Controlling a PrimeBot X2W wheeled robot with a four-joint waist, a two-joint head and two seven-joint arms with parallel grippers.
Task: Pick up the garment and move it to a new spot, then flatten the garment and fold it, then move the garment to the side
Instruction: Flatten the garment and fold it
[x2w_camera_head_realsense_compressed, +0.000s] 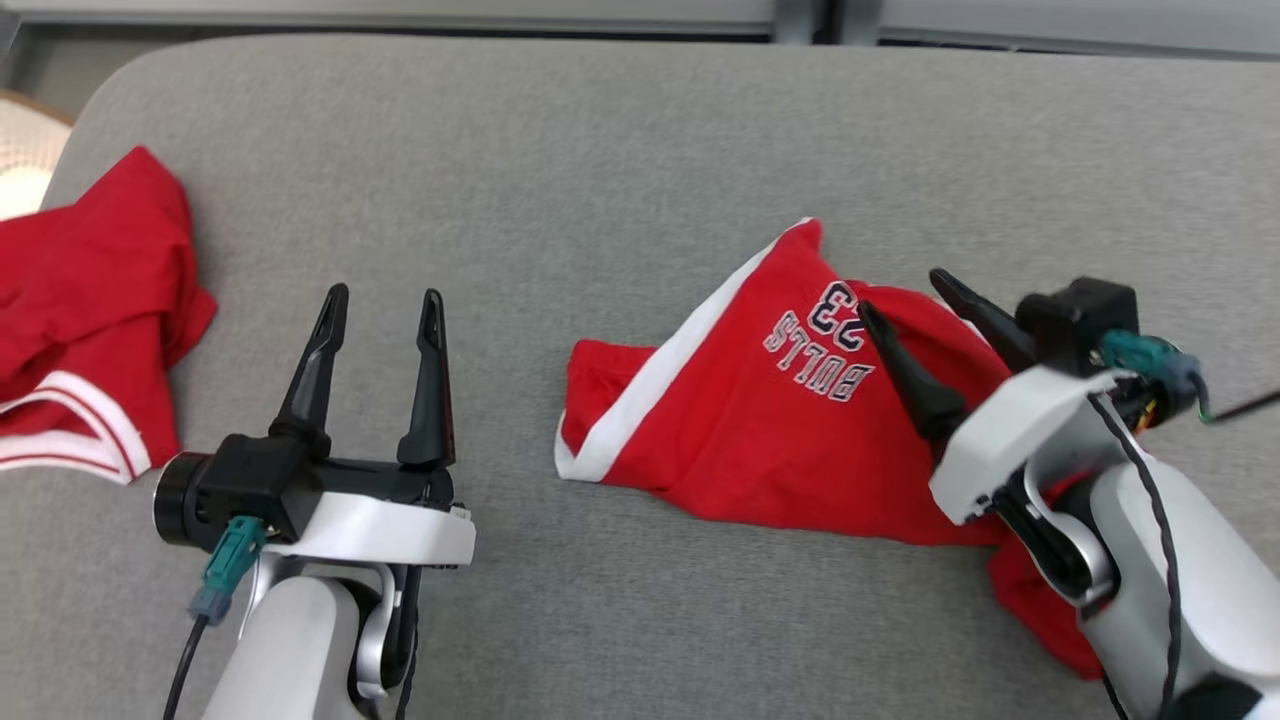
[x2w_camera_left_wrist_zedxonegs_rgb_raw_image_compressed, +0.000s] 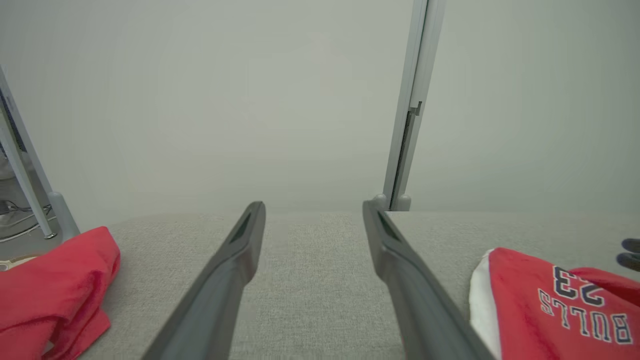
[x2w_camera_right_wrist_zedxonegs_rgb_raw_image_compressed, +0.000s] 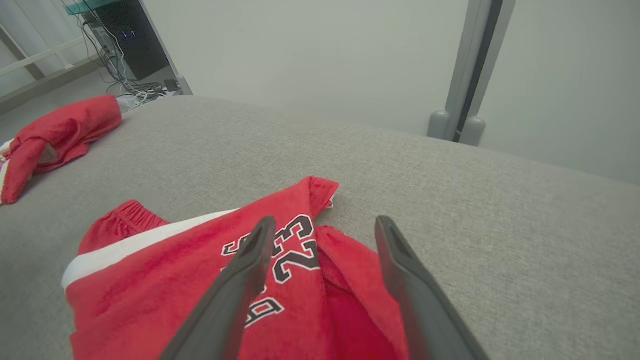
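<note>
The garment (x2w_camera_head_realsense_compressed: 760, 430) is a red pair of shorts with a white stripe and "BULLS 23" lettering. It lies crumpled on the grey padded surface (x2w_camera_head_realsense_compressed: 600, 140), right of centre, and appears in the left wrist view (x2w_camera_left_wrist_zedxonegs_rgb_raw_image_compressed: 560, 310) and the right wrist view (x2w_camera_right_wrist_zedxonegs_rgb_raw_image_compressed: 165, 285). My right gripper (x2w_camera_head_realsense_compressed: 902, 292) hovers open over its right part, fingers straddling a raised fold near the lettering (x2w_camera_right_wrist_zedxonegs_rgb_raw_image_compressed: 325, 220). My left gripper (x2w_camera_head_realsense_compressed: 385, 293) stands open over bare surface to the garment's left, nothing between its fingers (x2w_camera_left_wrist_zedxonegs_rgb_raw_image_compressed: 313, 205).
A second red garment with white trim (x2w_camera_head_realsense_compressed: 90, 300) lies bunched at the surface's left edge (x2w_camera_left_wrist_zedxonegs_rgb_raw_image_compressed: 50, 285) (x2w_camera_right_wrist_zedxonegs_rgb_raw_image_compressed: 60, 130). A pale wall and a grey post (x2w_camera_left_wrist_zedxonegs_rgb_raw_image_compressed: 410, 105) stand behind the far edge. A computer with cables (x2w_camera_right_wrist_zedxonegs_rgb_raw_image_compressed: 130, 40) sits on the floor far left.
</note>
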